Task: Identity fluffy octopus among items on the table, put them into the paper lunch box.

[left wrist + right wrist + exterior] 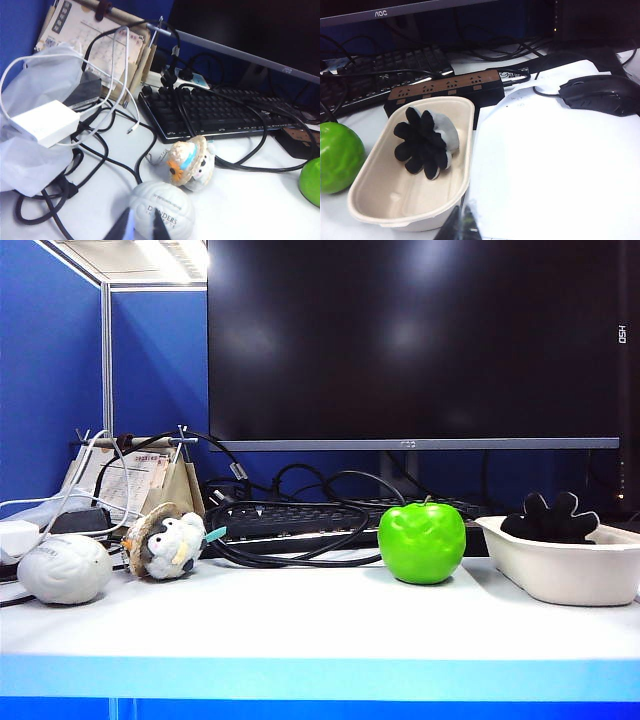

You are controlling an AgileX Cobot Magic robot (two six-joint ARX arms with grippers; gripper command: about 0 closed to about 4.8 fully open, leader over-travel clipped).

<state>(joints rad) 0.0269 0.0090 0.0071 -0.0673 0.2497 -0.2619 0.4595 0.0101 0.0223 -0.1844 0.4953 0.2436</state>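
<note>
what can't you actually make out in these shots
- Fluffy octopus face: turned down into the paper lunch box; only its black underside and part of its grey-white body show in the right wrist view, and the box wall hides the rest in the exterior view.
- Left gripper and right gripper: cut off by the frame edge in their wrist views and absent from the exterior view.
- Green apple: cropped in both wrist views.

The exterior view sits low at the table front edge, facing 12 o'clock toward the monitor. The left wrist view looks down from close above the left side; the right wrist view likewise over the right. All three share the green apple.
</note>
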